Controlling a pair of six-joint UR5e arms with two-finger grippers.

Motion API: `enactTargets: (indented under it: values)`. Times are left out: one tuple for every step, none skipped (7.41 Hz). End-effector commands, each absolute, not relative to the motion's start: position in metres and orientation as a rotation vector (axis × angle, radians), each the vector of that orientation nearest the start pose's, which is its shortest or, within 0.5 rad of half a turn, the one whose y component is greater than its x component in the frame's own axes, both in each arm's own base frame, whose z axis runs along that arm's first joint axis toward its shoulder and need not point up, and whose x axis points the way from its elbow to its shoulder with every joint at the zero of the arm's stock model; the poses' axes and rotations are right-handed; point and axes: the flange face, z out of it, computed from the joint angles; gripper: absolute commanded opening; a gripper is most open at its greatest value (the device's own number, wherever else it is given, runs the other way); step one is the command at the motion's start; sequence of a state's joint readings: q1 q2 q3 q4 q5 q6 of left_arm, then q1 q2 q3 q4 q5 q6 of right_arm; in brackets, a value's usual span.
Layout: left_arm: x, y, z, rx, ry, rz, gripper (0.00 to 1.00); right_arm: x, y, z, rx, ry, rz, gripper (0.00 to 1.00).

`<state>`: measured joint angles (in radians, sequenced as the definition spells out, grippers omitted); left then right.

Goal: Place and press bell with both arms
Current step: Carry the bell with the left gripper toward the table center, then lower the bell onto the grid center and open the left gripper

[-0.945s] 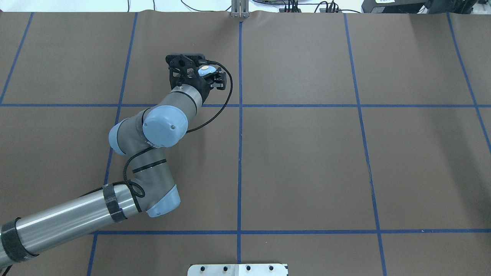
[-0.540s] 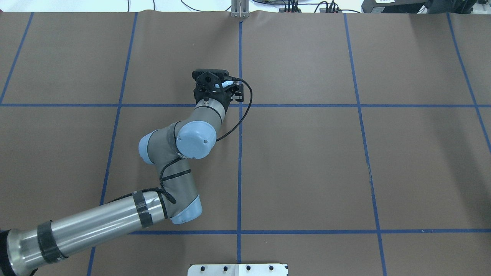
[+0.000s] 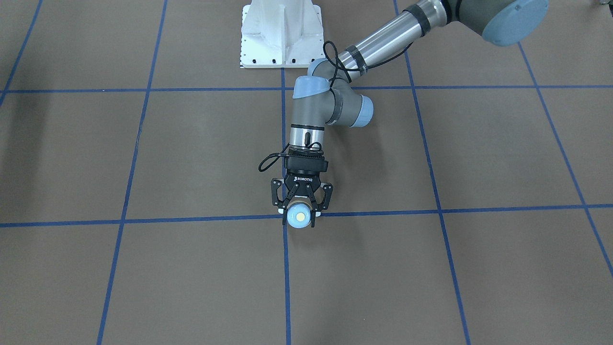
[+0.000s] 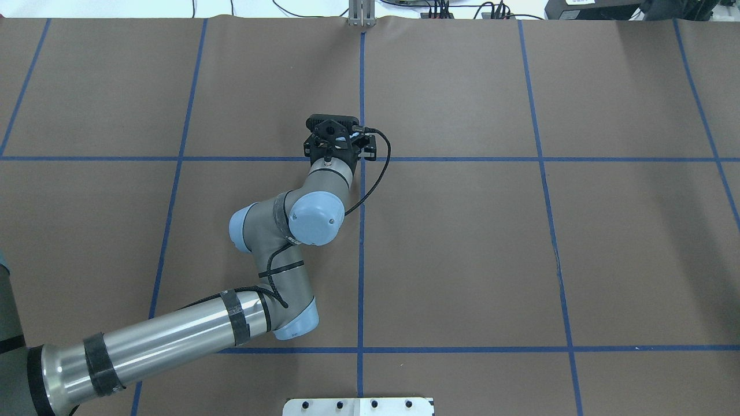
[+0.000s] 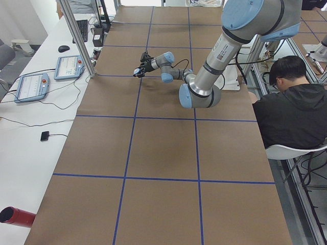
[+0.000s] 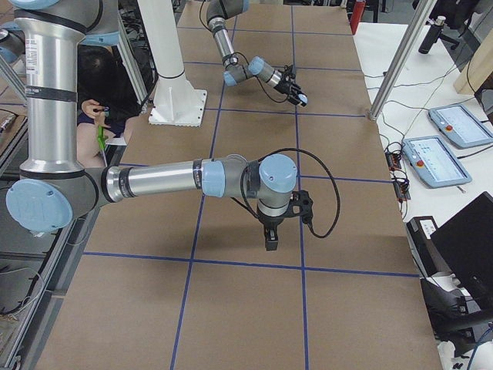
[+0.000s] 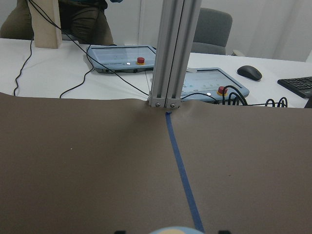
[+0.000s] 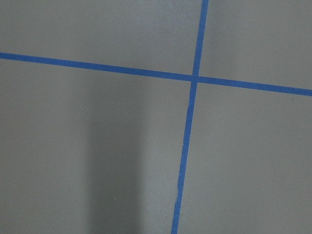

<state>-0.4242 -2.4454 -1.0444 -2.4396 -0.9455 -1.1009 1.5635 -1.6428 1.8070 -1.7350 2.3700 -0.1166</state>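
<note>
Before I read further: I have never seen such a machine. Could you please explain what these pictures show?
This is a robot with two grey-and-silver jointed arms at a brown table marked with blue tape lines. One picture looks down from behind the robot, one faces it, two look from the table's ends, and two come from wrist cameras. The left arm has a black two-finger tool shut on a small light-blue dome bell with a cream button, beside a crossing of the lines. The right arm points its own tool down over bare table; open or shut, I cannot tell.
</note>
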Motion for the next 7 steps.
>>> enactTargets:
  values:
    - [0.6805, -0.5012, 0.2295, 0.993, 0.814, -0.328, 0.0, 0.0577, -0.4572, 0.5911, 0.044, -0.798, -0.12, 1.0]
    - [0.684, -0.5027, 0.2286, 0.991, 0.811, -0.328, 0.0, 0.0577, -0.4579, 0.5896, 0.047, -0.798, -0.121, 1.0]
    - [0.6844, -0.5028, 0.2281, 0.991, 0.811, -0.328, 0.0, 0.0577, -0.4579, 0.5896, 0.047, -0.798, -0.121, 1.0]
    - [0.6847, -0.5029, 0.2288, 0.991, 0.809, -0.327, 0.0, 0.0577, -0.4579, 0.5904, 0.046, -0.798, -0.12, 1.0]
    - [0.6863, -0.5036, 0.232, 0.989, 0.802, -0.325, 0.0, 0.057, -0.458, 0.5896, 0.047, -0.798, -0.122, 1.0]
    - [0.6875, -0.5042, 0.2324, 0.988, 0.799, -0.324, 0.0, 0.057, -0.458, 0.5896, 0.047, -0.798, -0.122, 1.0]
    - [0.6898, -0.501, 0.2324, 0.986, 0.801, -0.32, 0.0, 0.057, -0.458, 0.5896, 0.047, -0.798, -0.122, 1.0]
